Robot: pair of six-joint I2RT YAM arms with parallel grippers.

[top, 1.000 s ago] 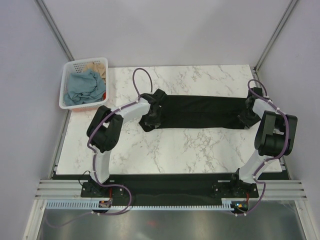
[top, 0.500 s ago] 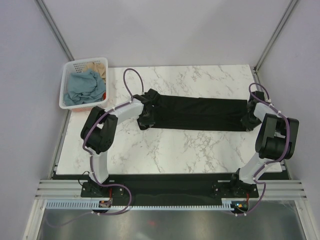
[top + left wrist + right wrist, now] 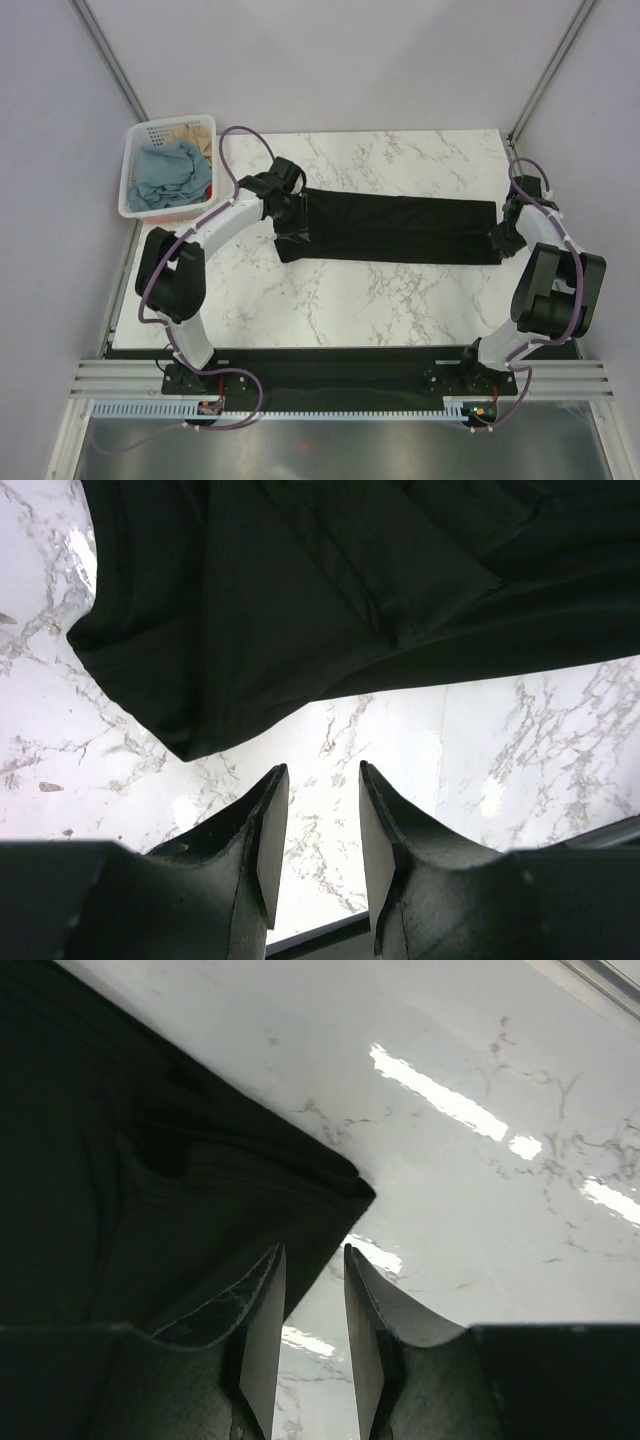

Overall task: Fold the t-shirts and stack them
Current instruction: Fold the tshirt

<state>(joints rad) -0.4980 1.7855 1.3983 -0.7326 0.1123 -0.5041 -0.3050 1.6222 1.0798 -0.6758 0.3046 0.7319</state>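
Note:
The black t-shirt (image 3: 390, 228) lies flat as a long folded strip across the middle of the marble table (image 3: 400, 295). My left gripper (image 3: 289, 210) is at the strip's left end, open and empty. In the left wrist view its fingertips (image 3: 322, 772) are over bare marble just short of the shirt's edge (image 3: 300, 600). My right gripper (image 3: 503, 236) is at the strip's right end, open and empty. In the right wrist view (image 3: 313, 1252) the shirt's corner (image 3: 200, 1180) lies just ahead of it and under its left finger. A dusty blue t-shirt (image 3: 165, 175) and a tan one (image 3: 195, 134) lie crumpled in the basket.
The white slotted basket (image 3: 134, 160) stands at the table's back left corner, beside my left arm. The table's right edge (image 3: 530, 230) is close to my right gripper. Grey walls enclose the back and sides.
Both grippers have moved up from the shirt's ends. The left arm has swung left and back; the right gripper has shifted only slightly to the right.

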